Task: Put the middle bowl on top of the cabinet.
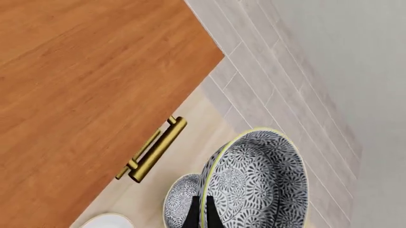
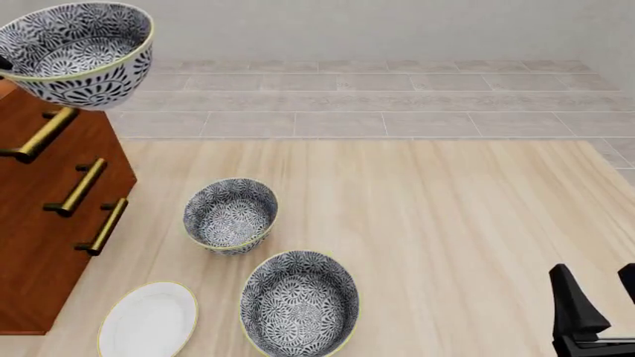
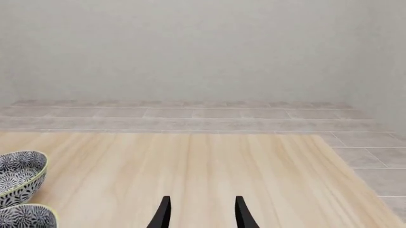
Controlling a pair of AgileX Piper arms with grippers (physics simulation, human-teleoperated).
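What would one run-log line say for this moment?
left gripper: shut on middle bowl, raised beside cabinet | right gripper: open, idle | two bowls, white plate on table

Light was bright, even and diffuse in all views, its source impossible to tell. Around the cabinet point(image 2: 55, 245) almost no cast shadows fell on the table point(image 2: 447, 223). Renders were sharp throughout, without glare, blur or edge distortion.

Cabinet point(image 2: 44, 223): reddish wood, smooth satin grain; handles point(image 2: 79, 187) shiny brass. Bowls point(image 2: 230, 214): glazed patterned ceramic. Desk point(image 2: 447, 223): pale matt wood.
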